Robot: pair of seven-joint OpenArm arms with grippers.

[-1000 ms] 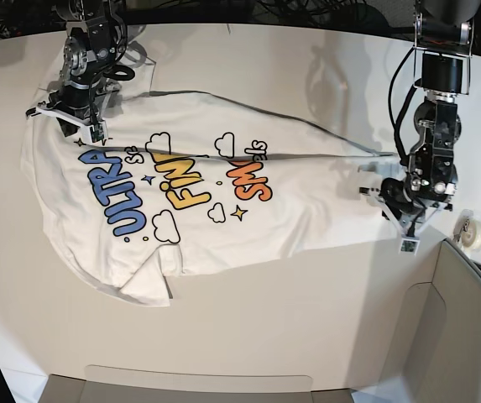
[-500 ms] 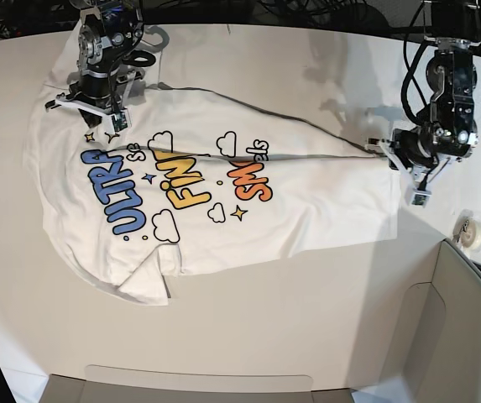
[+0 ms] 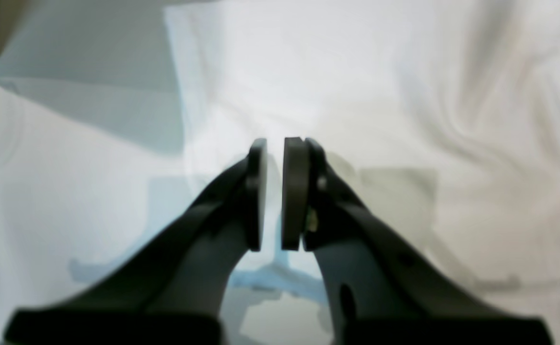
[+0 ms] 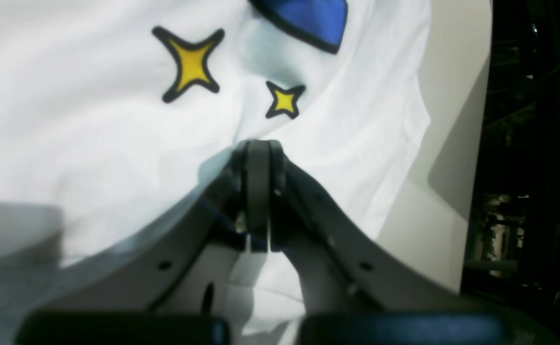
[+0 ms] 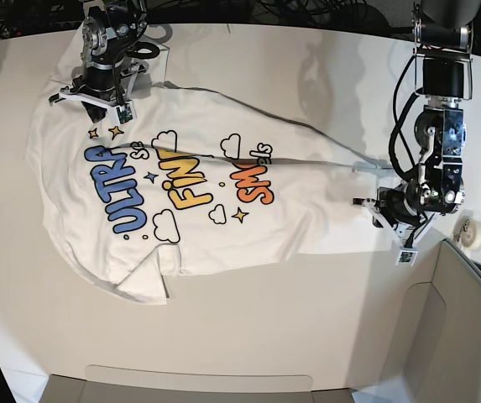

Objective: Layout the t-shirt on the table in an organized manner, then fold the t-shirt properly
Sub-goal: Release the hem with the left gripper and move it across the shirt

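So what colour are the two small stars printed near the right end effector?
Yellow with black outlines, clearest in the right wrist view: stars.

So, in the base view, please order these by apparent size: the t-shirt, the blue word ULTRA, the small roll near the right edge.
1. t-shirt, by far the largest.
2. blue ULTRA print.
3. small roll, the smallest.

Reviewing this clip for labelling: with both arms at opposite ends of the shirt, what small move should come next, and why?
Probably the left gripper should close on the hem: its pads stand slightly apart with no cloth between them, while the right gripper is clamped on the t-shirt, which lies wrinkled.
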